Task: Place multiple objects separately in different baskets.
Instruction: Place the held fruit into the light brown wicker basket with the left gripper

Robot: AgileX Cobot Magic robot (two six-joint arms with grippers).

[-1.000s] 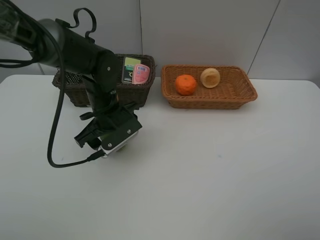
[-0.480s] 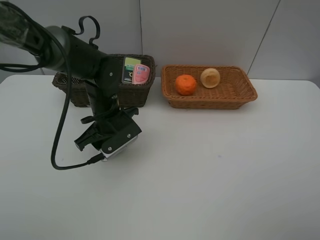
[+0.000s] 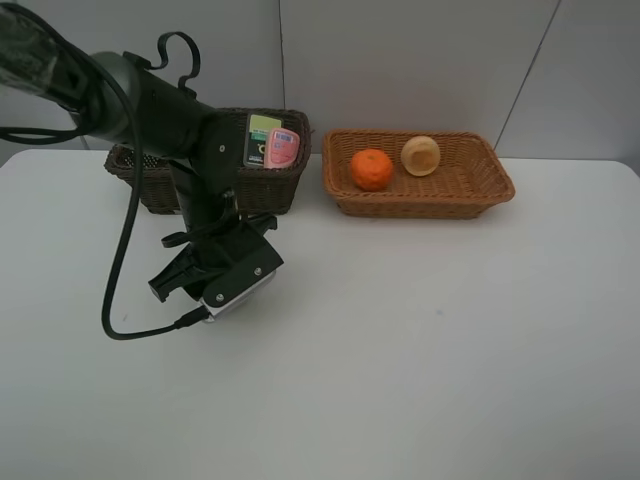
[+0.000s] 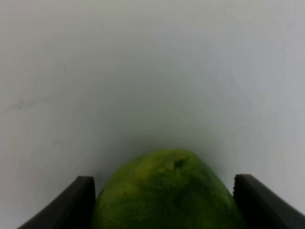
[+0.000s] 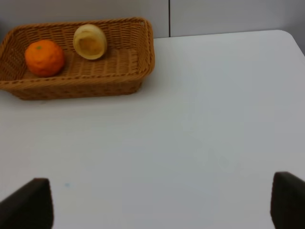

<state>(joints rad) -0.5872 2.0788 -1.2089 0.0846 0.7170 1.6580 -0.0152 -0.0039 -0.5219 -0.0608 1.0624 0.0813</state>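
Note:
My left gripper (image 3: 215, 285) hangs low over the table in front of the dark brown basket (image 3: 150, 190). In the left wrist view it (image 4: 164, 205) is shut on the green oval fruit (image 4: 164, 191), with a finger against each side. The arm hides the fruit in the exterior view. The dark basket holds the green-labelled bottle (image 3: 260, 138) and the pink bottle (image 3: 281, 148). The light tan basket (image 3: 480, 190) holds the orange (image 3: 371, 169) and the peach-like fruit (image 3: 421, 155). My right gripper (image 5: 157, 210) is open and empty. The mauve cup does not show clearly.
The left arm and its looping cable (image 3: 115, 300) cover the left part of the white table (image 3: 450, 350). The right wrist view shows the tan basket (image 5: 147, 47) with the orange (image 5: 44, 57) and the peach-like fruit (image 5: 89, 41) far ahead of the open fingers.
A second ago the left gripper sat slightly higher with a sliver of green fruit showing; it has since shifted a little down. Nothing has moved in the last half second.

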